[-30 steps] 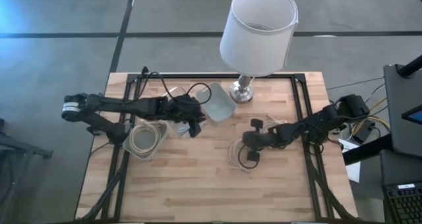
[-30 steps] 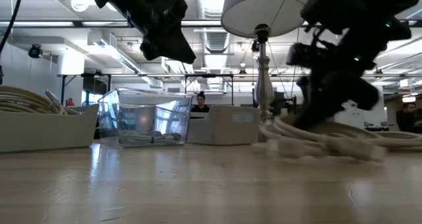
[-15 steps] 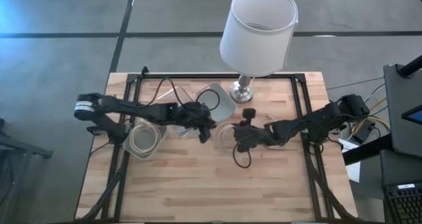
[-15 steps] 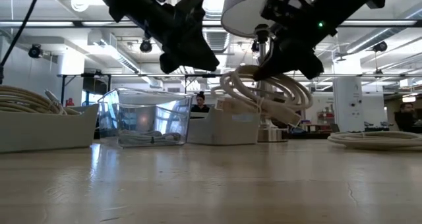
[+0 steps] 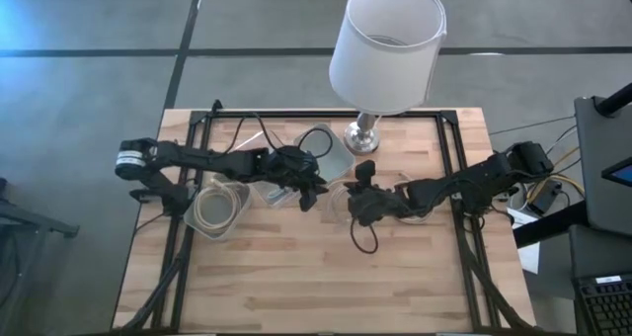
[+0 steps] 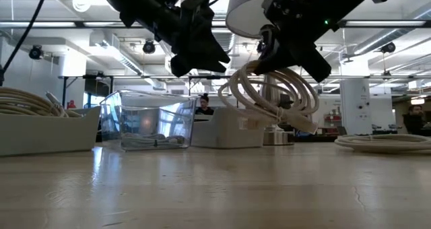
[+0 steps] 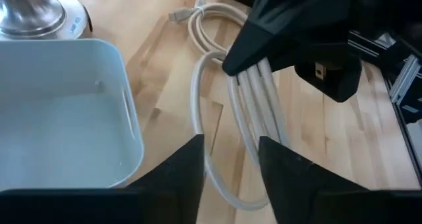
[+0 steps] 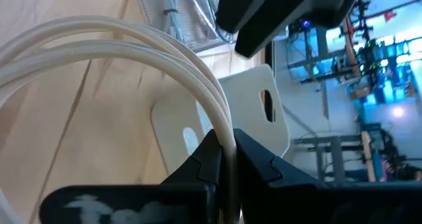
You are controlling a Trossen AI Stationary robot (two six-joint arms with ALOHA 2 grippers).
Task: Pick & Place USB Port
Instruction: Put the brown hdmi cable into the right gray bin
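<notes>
A coil of white USB cable (image 6: 273, 97) hangs in the air near the table's middle, held by my right gripper (image 6: 277, 62), which is shut on its top. In the high view the coil (image 5: 339, 202) shows between both grippers. My left gripper (image 7: 231, 178) is open and close to the coil (image 7: 254, 115) on its left side; the lower loop shows just ahead of its spread fingers, apart from them. A white bin (image 7: 59, 112) stands on the table beside the left gripper (image 5: 308, 190). My right gripper pinches several strands of the coil together at the coil's top (image 8: 227, 141) between its two fingers (image 8: 208, 159). It comes in slanting down from the table's right side, across the strands. The coil hangs below the fingers as a loose loop, lifted clear of the table.
A lamp (image 5: 385, 44) with a metal base (image 5: 362, 136) stands at the table's far edge. A clear bin (image 6: 145, 128) and a tray of coiled cables (image 5: 215, 210) sit to the left. Another cable coil (image 6: 384, 141) lies on the table at the right.
My right gripper has lifted the coil off the table and carried it toward the table's left and far side, toward the white bin. The coil now hangs clear instead of lying flat. My left gripper has moved right, toward the coil.
</notes>
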